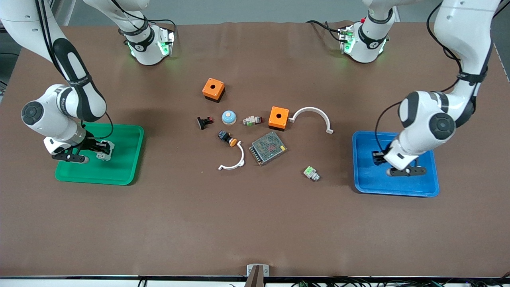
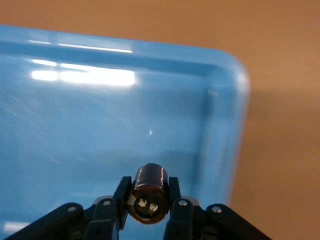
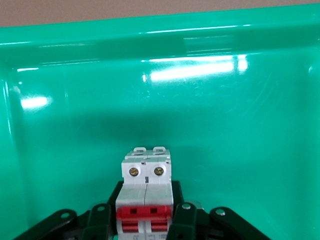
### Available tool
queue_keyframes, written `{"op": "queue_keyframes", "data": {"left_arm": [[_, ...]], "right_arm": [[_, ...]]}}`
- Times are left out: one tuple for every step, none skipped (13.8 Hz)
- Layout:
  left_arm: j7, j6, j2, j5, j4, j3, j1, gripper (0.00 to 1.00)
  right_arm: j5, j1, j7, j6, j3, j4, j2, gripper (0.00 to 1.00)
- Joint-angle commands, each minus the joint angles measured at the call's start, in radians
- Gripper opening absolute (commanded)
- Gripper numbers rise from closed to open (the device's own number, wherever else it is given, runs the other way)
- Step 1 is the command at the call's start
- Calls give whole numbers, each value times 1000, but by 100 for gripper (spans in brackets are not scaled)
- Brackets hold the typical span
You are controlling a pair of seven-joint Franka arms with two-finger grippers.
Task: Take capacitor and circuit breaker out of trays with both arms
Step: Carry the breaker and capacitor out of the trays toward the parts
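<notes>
Green tray [image 1: 127, 151] at right arm's end of worktop [image 1: 255, 223]; blue tray [image 1: 362, 175] at left arm's end.

Right gripper [image 3: 145, 220] over green tray, fingers pinching breaker [image 3: 146, 197]; red lever toward wrist cam, long axis across fingers.

Left gripper [image 2: 148, 210] over blue tray near a corner, fingers pinching capacitor [image 2: 149, 192]; axis along fingers. Front view hides both grips; wrist views show them.
</notes>
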Motion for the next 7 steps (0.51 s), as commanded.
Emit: {"op": "queue_keyframes", "data": {"left_arm": [[-138,-62,-54,10,-19,-78,-1,1],[-185,-73,-56,10,-24,-107,-1,2],[-231,-73,-54,10,-30,-132,-1,2],[-278,-73,-53,10,-44,-155,-2,4],[-324,-72,-50,10,-47,-178,-4,3],[-376,-72,-47,10,-51,-203,-11,3],[-433,-70,-44,16,-55,-212,-33,3]], "right_arm": [[19,1,-3,-5,6,-14,-18,0],[19,27,0,-54,8,0,-38,0],[19,53,17,-145,6,44,-73,0],[17,70,50,-275,8,96,-101,0],[17,96,92,-394,9,159,-121,0],[15,143,112,-465,9,195,-144,1],[15,192,130,-488,9,206,-167,1]]}}
